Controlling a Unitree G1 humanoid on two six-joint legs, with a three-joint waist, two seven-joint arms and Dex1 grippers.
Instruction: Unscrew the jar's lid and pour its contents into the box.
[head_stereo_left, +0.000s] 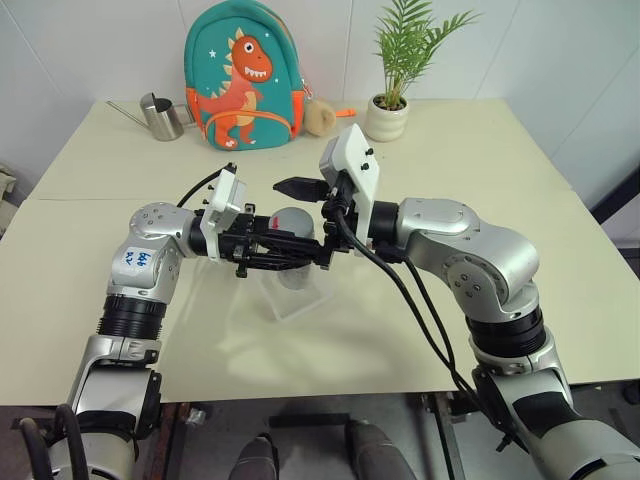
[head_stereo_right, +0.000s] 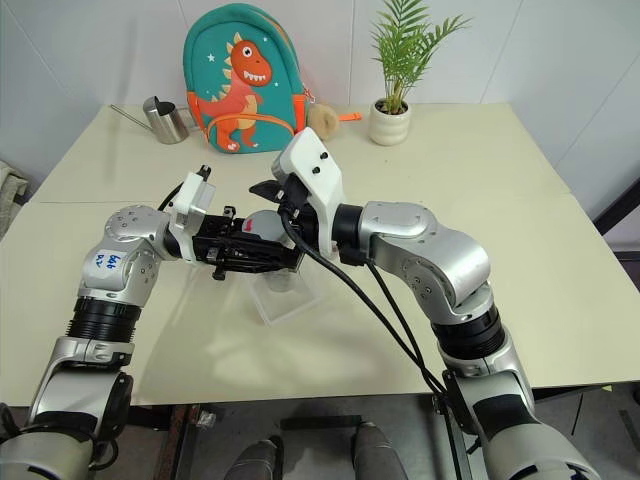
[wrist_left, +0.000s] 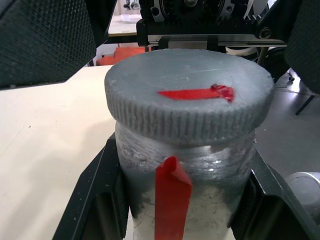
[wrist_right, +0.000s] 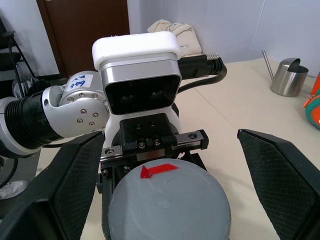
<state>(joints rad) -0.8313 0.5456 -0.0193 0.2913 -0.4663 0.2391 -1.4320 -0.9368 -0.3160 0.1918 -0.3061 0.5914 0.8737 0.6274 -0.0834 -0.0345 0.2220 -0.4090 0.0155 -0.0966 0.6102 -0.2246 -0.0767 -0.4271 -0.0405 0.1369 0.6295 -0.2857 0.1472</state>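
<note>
Head views: we see the left pincer (head_stereo_left: 283, 250) clenched on the jar (head_stereo_left: 291, 232), held upright above the box (head_stereo_left: 295, 297) on the counter (head_stereo_left: 500, 170). The right pincer (head_stereo_left: 312, 222) points at the lid (head_stereo_right: 262, 224), its fingers spread wide, one above it and one below.
Behind: a watering can (head_stereo_left: 160, 117), a dinosaur backpack (head_stereo_left: 243, 75) and a potted plant (head_stereo_left: 392, 80) stand at the counter's far side.
Left wrist view: we see the grey lid (wrist_left: 189, 95) on the jar (wrist_left: 185, 170), marked with red tape (wrist_left: 199, 93); black fingers (wrist_left: 92, 197) press both sides of the jar.
Right wrist view: the lid (wrist_right: 169, 202) sits between the released fingers (wrist_right: 62, 185), untouched.
</note>
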